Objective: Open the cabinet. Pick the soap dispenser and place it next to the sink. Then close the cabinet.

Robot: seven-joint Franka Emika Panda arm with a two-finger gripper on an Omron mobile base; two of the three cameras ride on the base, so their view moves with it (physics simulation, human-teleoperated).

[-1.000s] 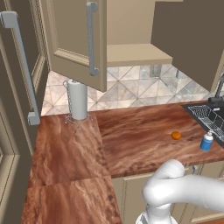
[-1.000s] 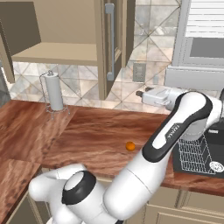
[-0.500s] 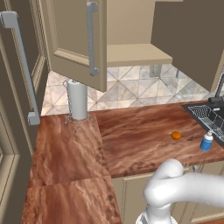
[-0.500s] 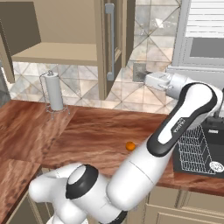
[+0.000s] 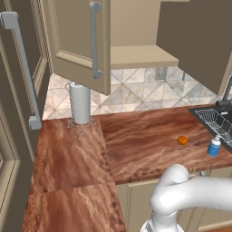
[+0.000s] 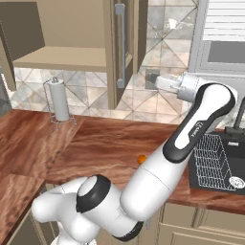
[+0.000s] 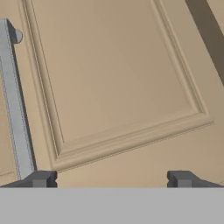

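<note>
The cabinet (image 5: 136, 56) stands with both doors swung out; its shelf looks bare. The soap dispenser (image 5: 213, 146), a small blue bottle with a white pump, stands on the counter at the near edge of the sink (image 5: 209, 121). In the right base view my arm reaches up, and the gripper (image 6: 159, 82) is level with the lower part of the open right door (image 6: 129, 48), a little to its right. The hand view looks at that door's recessed panel (image 7: 113, 74) from close by, with its grey bar handle (image 7: 15, 109) at the left. The gripper (image 7: 111, 179) is open and holds nothing.
A paper towel roll (image 5: 81, 103) on a wire stand sits at the back of the wooden counter. A small orange ball (image 5: 182, 140) lies left of the dispenser. A tall darker cabinet with a grey handle (image 5: 20, 68) borders the left side. A wire rack (image 6: 213, 160) sits in the sink.
The hand has risen and shifted a little left, closer to the open right cabinet door. The gripper stayed open. The dispenser and ball have not moved.
</note>
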